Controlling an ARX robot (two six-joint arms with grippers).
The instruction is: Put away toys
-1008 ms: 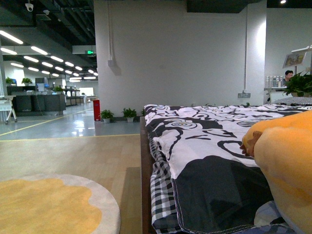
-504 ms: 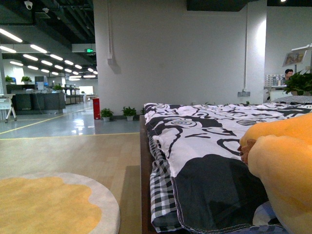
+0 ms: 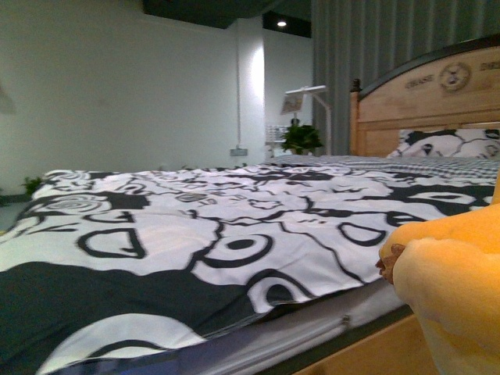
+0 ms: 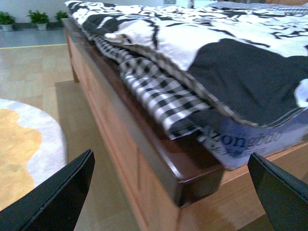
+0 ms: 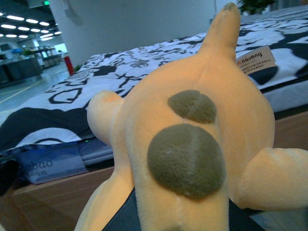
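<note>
The orange-yellow plush animal point(image 5: 192, 144) fills the right wrist view, with two olive-brown patches and a small paper tag point(image 5: 255, 60). My right gripper point(image 5: 168, 224) is shut on it; only the dark inner faces of the jaws show at the plush's lower end. In the front view the plush point(image 3: 453, 281) is at the right edge, at the bed's near side. My left gripper point(image 4: 171, 192) is open and empty, its two dark fingers point(image 4: 62, 192) spread wide near the bed frame's wooden corner point(image 4: 183, 178).
A bed with a black-and-white patterned duvet point(image 3: 234, 226) spans the front view, with a wooden headboard point(image 3: 422, 94) and a pillow at the far right. A checked sheet point(image 4: 159, 91) hangs over the bed frame. A round yellow-and-white rug point(image 4: 24, 139) lies on the wood floor.
The front view has swung to the right: the open hall and the rug are gone and the headboard has come into view. The plush stays at the right edge.
</note>
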